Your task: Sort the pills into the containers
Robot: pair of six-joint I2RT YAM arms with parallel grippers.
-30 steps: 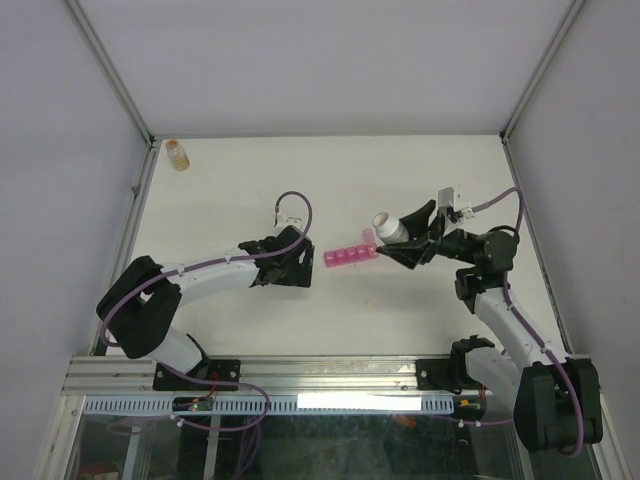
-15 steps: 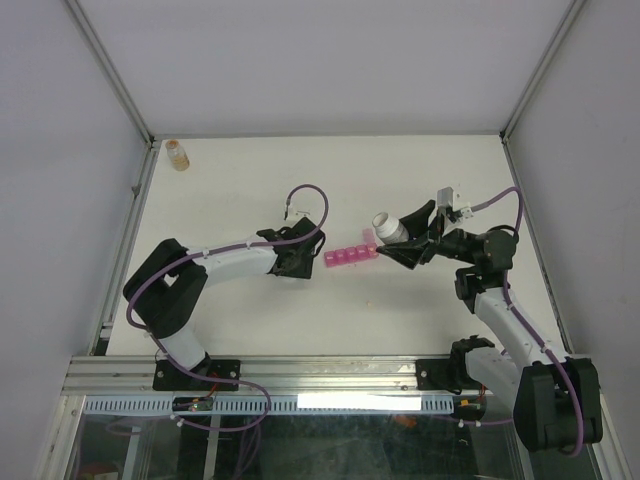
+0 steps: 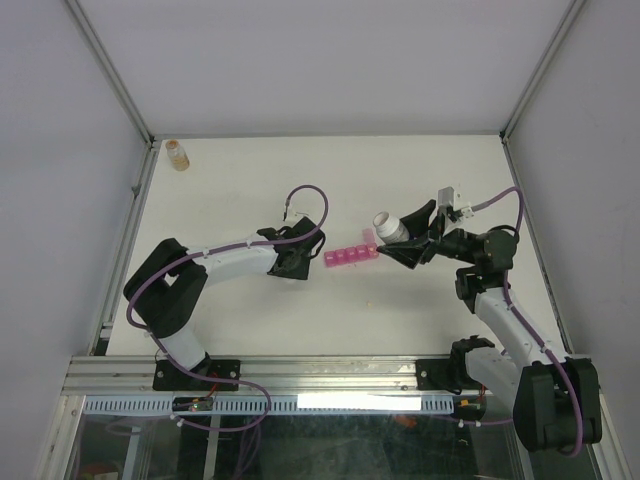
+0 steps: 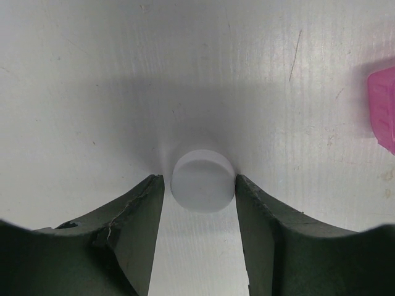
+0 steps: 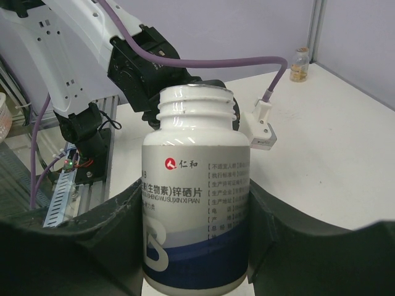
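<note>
The containers are a pink organiser strip (image 3: 348,256) lying mid-table; only its edge (image 4: 384,111) shows at the right of the left wrist view. A pale yellow pill lies on the table in front of the strip. My left gripper (image 3: 300,263) (image 4: 199,182) sits low on the table just left of the strip, its fingers closing on both sides of a round white cap (image 4: 202,184). My right gripper (image 3: 412,238) (image 5: 194,206) is shut on a white uncapped bottle (image 3: 388,226) (image 5: 196,203) with a blue band. The bottle is tilted, its open mouth near the strip's right end.
A small amber bottle (image 3: 177,153) (image 5: 300,65) stands at the far left corner of the table. Metal frame posts (image 3: 130,190) run along both table sides. The left arm's purple cable (image 3: 300,205) loops above its wrist.
The left gripper has moved right toward the strip and its jaws have narrowed around the white cap. The right arm and bottle have stayed still.
</note>
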